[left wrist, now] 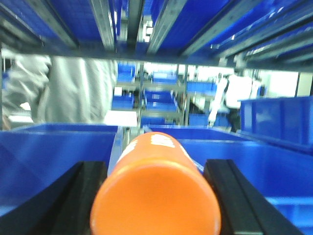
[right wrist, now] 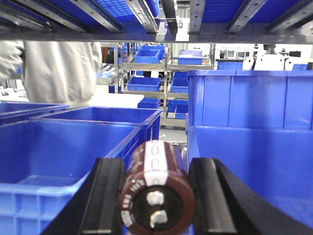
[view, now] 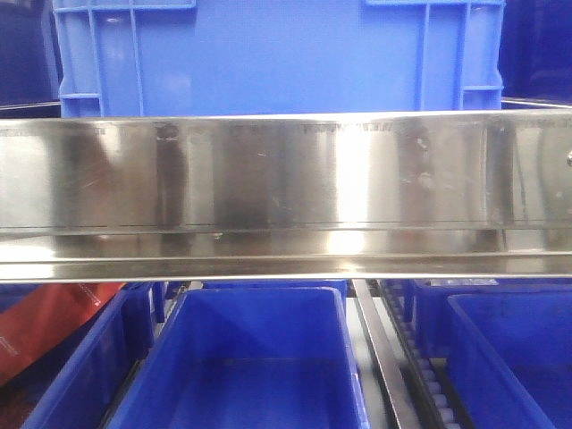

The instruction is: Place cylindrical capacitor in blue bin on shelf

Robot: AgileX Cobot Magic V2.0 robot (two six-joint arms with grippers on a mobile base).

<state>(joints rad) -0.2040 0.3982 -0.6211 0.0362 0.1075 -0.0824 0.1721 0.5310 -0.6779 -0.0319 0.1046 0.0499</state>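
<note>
Right pincer (right wrist: 157, 165): clamped on the cylindrical capacitor (right wrist: 159, 205), one finger down each flank. It lies lengthwise between them with the terminals towards my wrist camera, so it can't roll out sideways.
Capacitor position: in the air under the upper roller tracks. It sits over the seam between a low blue bin (right wrist: 63, 156) to the left and a taller bin (right wrist: 244, 107) to the right, and is in neither one yet.
Left pincer (left wrist: 154, 165): gripping the orange cylinder (left wrist: 156, 196), which is the wrong part for this job. I'm holding it among the bins too.
Shelf: from the front, the steel rail (view: 286, 179) spans the view, with an open bin (view: 259, 331) just beneath it.
Stage: I'd say the carry is done and the release is not.
Next: shift fully over one bin before opening. I can't tell which bin from here.
Risk: if I let go over the seam, it could strike a rim.
</note>
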